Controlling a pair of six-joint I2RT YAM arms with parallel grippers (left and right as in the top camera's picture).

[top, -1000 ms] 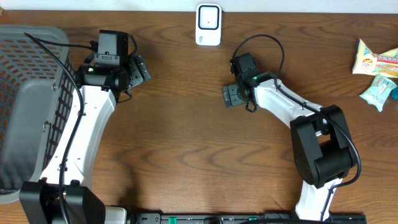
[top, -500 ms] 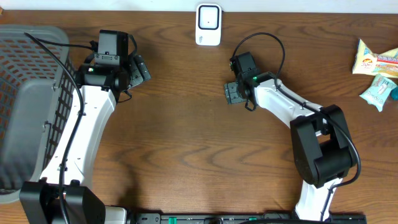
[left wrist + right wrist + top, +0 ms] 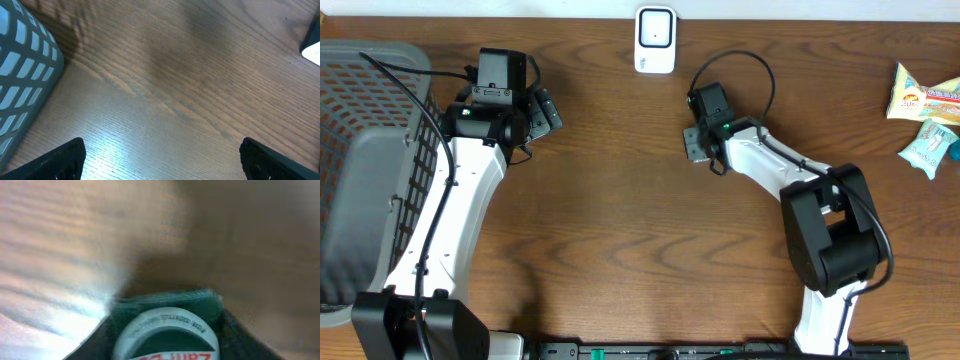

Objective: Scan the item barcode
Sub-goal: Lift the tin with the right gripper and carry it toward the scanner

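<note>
Basket [image 3: 370, 150] far left of scanner [image 3: 655, 40]. Left gripper [image 3: 548, 112] left of scanner, jaws wide apart over bare surface [image 3: 620, 230]. Right gripper [image 3: 695, 143] just right of scanner, toward the arm bases. Green item [image 3: 167, 327] with white round label sits between its fingers; view blurred, can't tell if clamped. Snack packets [image 3: 925, 95] far right of scanner.

Mock shop checkout set up on a robotics test bench. A white barcode scanner [image 3: 655, 40] stands at the far edge of a brown wood-grain table [image 3: 620, 250]. A grey plastic shopping basket [image 3: 370, 90] sits at the left and wrapped snack packets [image 3: 923, 95] lie at the right. A white-and-black left arm [image 3: 470, 190] and right arm [image 3: 765, 165] rise from the near edge.
</note>
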